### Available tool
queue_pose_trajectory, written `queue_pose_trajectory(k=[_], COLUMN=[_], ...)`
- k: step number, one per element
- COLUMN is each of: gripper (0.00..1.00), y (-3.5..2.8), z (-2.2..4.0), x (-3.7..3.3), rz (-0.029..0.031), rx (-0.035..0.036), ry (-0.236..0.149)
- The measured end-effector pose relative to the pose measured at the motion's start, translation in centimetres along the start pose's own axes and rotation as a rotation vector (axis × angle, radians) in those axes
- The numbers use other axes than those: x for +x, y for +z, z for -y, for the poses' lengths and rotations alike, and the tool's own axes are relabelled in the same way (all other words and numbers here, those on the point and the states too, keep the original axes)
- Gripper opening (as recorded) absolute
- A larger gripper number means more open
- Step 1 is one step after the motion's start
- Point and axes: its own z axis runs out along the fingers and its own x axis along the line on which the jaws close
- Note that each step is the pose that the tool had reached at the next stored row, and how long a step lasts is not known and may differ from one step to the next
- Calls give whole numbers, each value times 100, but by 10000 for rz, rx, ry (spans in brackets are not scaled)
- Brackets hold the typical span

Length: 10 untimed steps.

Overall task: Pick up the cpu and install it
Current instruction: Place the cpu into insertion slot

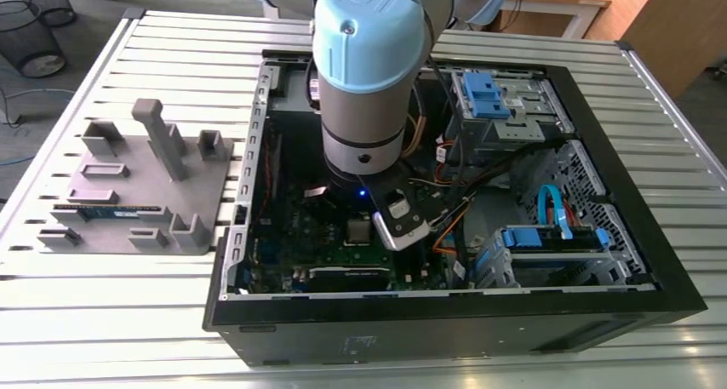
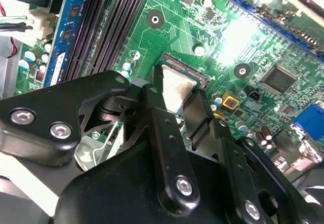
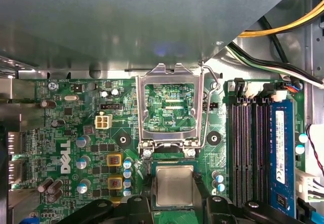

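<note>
The cpu (image 3: 174,185), a small square chip with a silvery top, lies level over the motherboard socket between my black fingers (image 3: 200,187). My gripper (image 3: 174,183) is shut on it, one finger against each side. In the second wrist view the cpu (image 2: 177,88) sits between the fingertips of the gripper (image 2: 178,91), right at the socket's edge. The hinged metal socket frame (image 3: 169,72) stands flipped open beside it. In the exterior view the arm reaches down into the open computer case (image 1: 244,236), with the gripper (image 1: 363,229) low over the green board.
Black memory slots (image 3: 248,148) and a blue memory stick (image 3: 281,153) run beside the socket. Yellow and black cables (image 3: 273,31) hang near it. Blue drive bays (image 1: 489,95) fill the case's far corner. A grey holder (image 1: 136,185) stands on the slatted table at the exterior view's left.
</note>
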Motion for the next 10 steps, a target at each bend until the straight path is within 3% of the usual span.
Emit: queue_pose_trajectory(k=[10], gripper=[44], y=[3], z=[-1], x=[1], rz=[1], rx=[-2], ry=[3])
